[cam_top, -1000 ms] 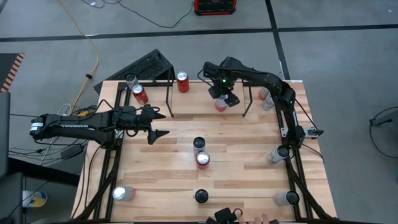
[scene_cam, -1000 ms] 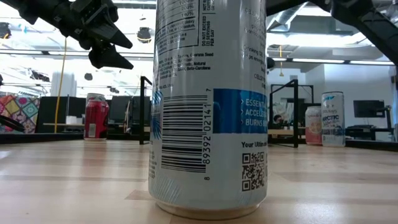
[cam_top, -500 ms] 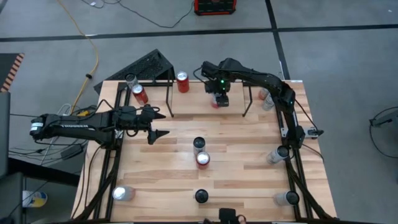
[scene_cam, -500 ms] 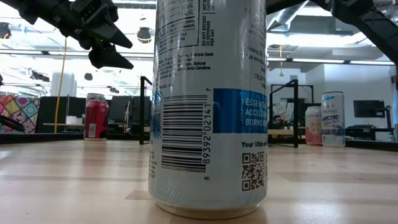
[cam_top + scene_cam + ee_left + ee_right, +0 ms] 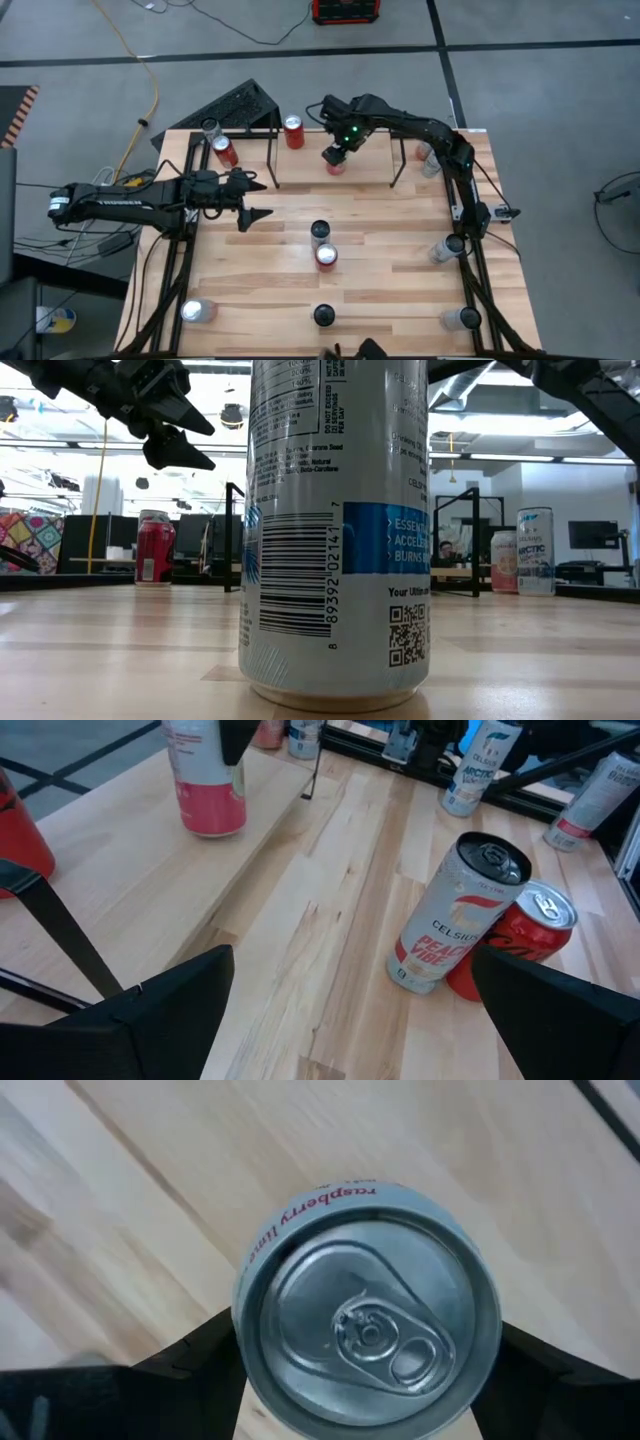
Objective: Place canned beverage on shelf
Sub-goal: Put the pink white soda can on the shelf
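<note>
Pink-and-white, the raspberry can (image 5: pixel 367 1335) sits between the right gripper (image 5: pixel 337 154)'s fingers at the table's far edge, inside the black rod shelf (image 5: pixel 272 158), beside a red can (image 5: pixel 293 131). I judge this the placing step: the fingers bracket the can, though I cannot tell whether it rests on the wood. Next comes setting it down, letting go, and lifting clear. The left gripper (image 5: pixel 252 201) waits spread wide and empty over the table's left side.
</note>
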Robot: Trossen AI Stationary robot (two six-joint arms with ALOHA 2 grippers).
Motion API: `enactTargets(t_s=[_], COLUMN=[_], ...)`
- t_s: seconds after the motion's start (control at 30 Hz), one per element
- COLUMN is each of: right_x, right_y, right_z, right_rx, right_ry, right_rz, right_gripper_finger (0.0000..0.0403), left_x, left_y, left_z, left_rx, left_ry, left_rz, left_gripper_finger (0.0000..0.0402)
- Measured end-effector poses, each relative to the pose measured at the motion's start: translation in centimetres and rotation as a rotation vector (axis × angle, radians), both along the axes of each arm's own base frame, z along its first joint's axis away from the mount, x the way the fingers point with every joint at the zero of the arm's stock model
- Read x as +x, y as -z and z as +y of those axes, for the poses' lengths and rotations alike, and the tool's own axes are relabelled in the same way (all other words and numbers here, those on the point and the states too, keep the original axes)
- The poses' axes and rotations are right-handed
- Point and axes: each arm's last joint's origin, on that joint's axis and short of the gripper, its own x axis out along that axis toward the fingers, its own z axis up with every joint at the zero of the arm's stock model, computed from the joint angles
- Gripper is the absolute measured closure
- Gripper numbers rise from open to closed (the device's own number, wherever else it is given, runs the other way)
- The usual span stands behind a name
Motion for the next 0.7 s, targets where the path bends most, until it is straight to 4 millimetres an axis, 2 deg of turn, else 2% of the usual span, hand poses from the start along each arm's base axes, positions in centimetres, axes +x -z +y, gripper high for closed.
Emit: enactTargets(t_s=[0.33,0.7], right_x=[-0.17,-0.02], right_y=[0.04,0.02], right_z=[0.06,0.21], right_rx=[-0.002,-0.016], right_ry=[-0.043,-0.066], right_rz=[0.018,0.016], right_gripper_finger=[0.0100,0.0054], left_x=[-0.01,-0.01], left_y=[0.02,0.02], left_z=[0.00,0.00], left_rx=[-0.004,0.012], left_ry=[-0.001,0.004], left_rz=[0.001,0.005], left_gripper_finger=[0.0009,0.0009])
